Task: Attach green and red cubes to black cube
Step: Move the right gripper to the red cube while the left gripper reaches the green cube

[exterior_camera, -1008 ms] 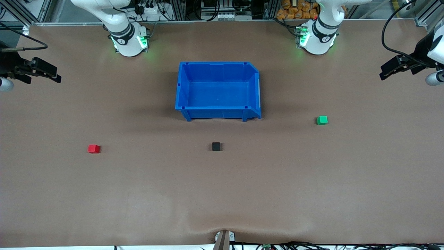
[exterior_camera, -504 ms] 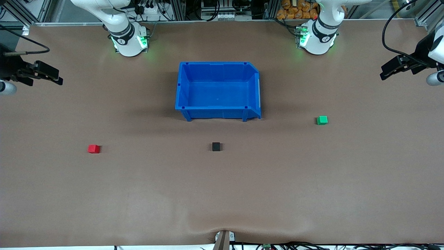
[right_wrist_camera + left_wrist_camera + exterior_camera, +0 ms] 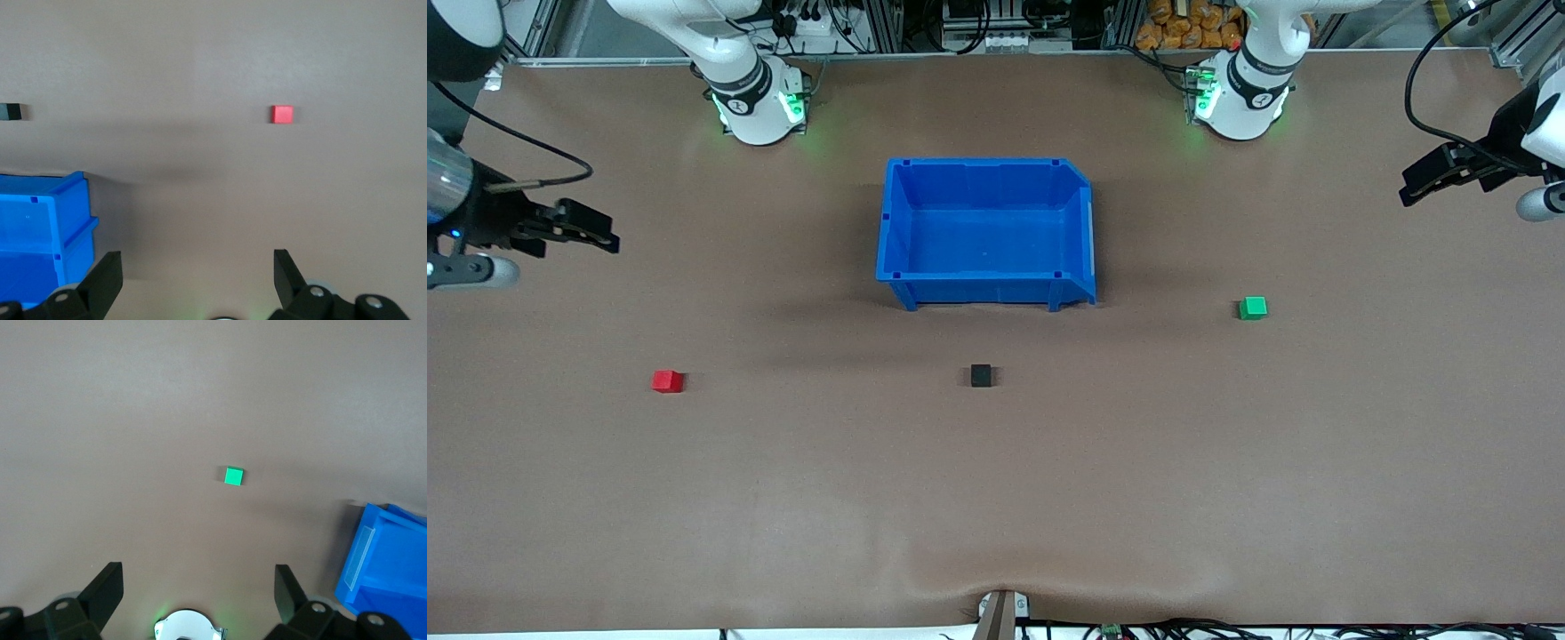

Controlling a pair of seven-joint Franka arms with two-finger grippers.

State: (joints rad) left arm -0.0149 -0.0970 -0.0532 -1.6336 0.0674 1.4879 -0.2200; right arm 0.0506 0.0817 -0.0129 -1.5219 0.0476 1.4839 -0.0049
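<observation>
The black cube (image 3: 981, 375) sits mid-table, nearer the front camera than the blue bin; it also shows in the right wrist view (image 3: 12, 111). The red cube (image 3: 667, 381) lies toward the right arm's end and shows in the right wrist view (image 3: 281, 114). The green cube (image 3: 1253, 308) lies toward the left arm's end and shows in the left wrist view (image 3: 233, 476). My right gripper (image 3: 601, 236) is open and empty, in the air above the table at the right arm's end. My left gripper (image 3: 1412, 187) is open and empty, in the air at the left arm's end.
An empty blue bin (image 3: 987, 284) stands mid-table between the arm bases and the black cube; it shows in the left wrist view (image 3: 387, 560) and the right wrist view (image 3: 40, 233). A small grey-brown post stands at the table's front edge.
My right gripper has moved in over the table, toward the red cube. The left gripper and all three cubes have stayed put.
</observation>
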